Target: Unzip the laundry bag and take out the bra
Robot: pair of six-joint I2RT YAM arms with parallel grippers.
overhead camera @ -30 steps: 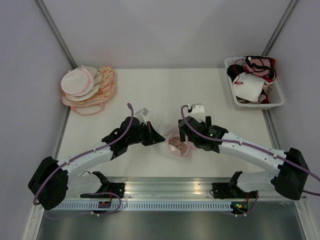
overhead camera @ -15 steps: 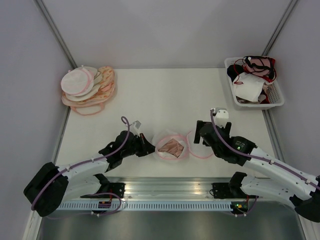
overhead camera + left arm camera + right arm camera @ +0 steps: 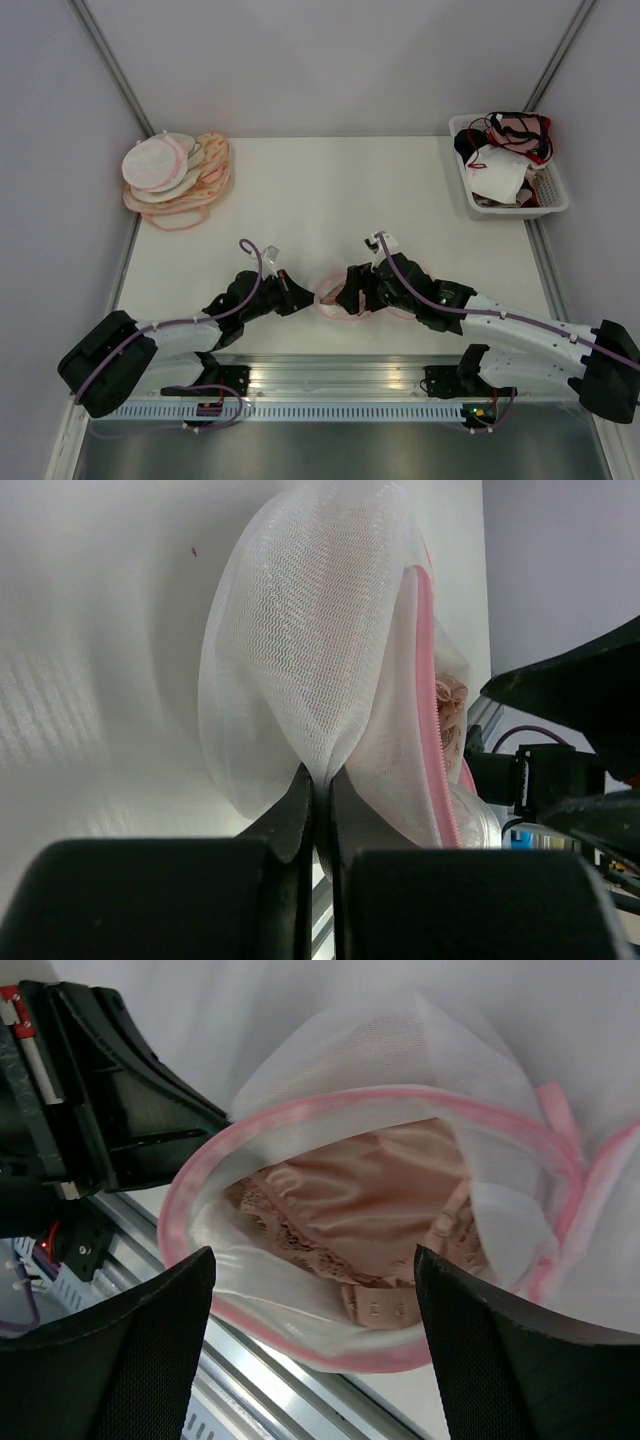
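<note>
The left gripper (image 3: pixel 318 780) (image 3: pixel 300 297) is closed tight, its two black fingers (image 3: pixel 270 880) pressed together on a fold of white mesh at the left edge of the laundry bag (image 3: pixel 300 630) (image 3: pixel 335 297), which it holds up off the table (image 3: pixel 330 190) a little on that side. From that wrist the bag bulges up like a shell, with the pink zip rim running down its right side and a bit of lace showing in the gap.

The right gripper (image 3: pixel 312 1260) (image 3: pixel 352 292) is spread wide with nothing in it, one finger (image 3: pixel 110 1360) on each side of the bag's mouth, poised just above the opening. I cannot tell whether the tips touch the mesh.

The bag (image 3: pixel 400 1050) is unzipped and gaping. The bra (image 3: pixel 350 1190) lies inside it, a crumpled pale pink-beige heap with a lace edge and a hook strip near the lower rim. More pink rim loops off to the right of the mouth.

The bag sits between the two arms, near the front edge of the table, just behind the metal rail (image 3: pixel 330 372). Well apart, at the back left, is a pile of pouches (image 3: pixel 175 178), and at the back right a white basket (image 3: pixel 555 205) heaped with garments (image 3: pixel 505 150)
</note>
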